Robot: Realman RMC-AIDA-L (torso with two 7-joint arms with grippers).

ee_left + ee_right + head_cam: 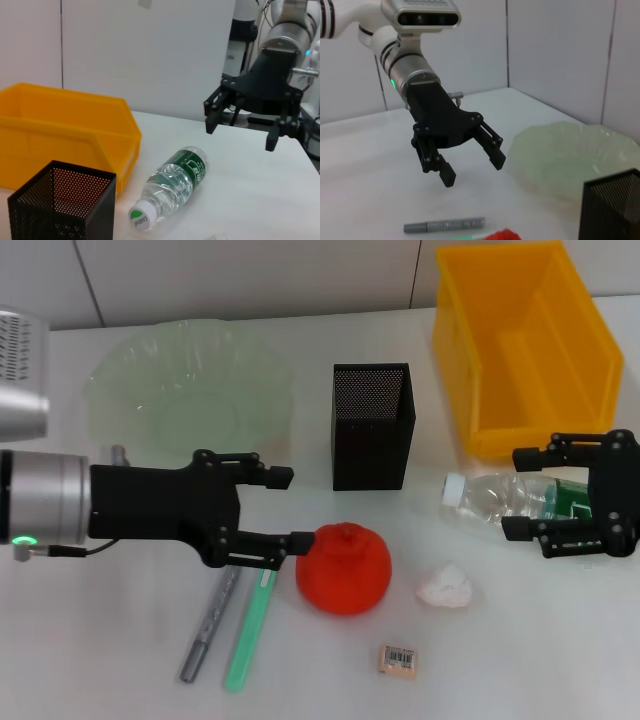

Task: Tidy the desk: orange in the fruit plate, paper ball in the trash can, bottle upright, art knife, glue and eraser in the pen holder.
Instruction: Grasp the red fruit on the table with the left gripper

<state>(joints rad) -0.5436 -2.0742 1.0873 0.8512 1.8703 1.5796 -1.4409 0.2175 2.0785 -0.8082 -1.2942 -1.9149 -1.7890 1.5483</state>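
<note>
Nearest the front desk edge, the eraser lies untouched, with the paper ball just behind it to the right and the orange at centre. Beside the fruit, the left gripper hangs with jaws spread wide and nothing between them, its lower fingertip well clear of the peel. Across the desk, the right gripper hovers equally open and empty over the toppled bottle, which lies in front of the trash can. Two risks stand out: a low sideways approach could nudge the round orange away or into the grey pen and green stick below the arm, and a squeeze on the smooth bottle could send it rolling. Behind them, the fruit plate and pen holder wait, holding none of these items.
</note>
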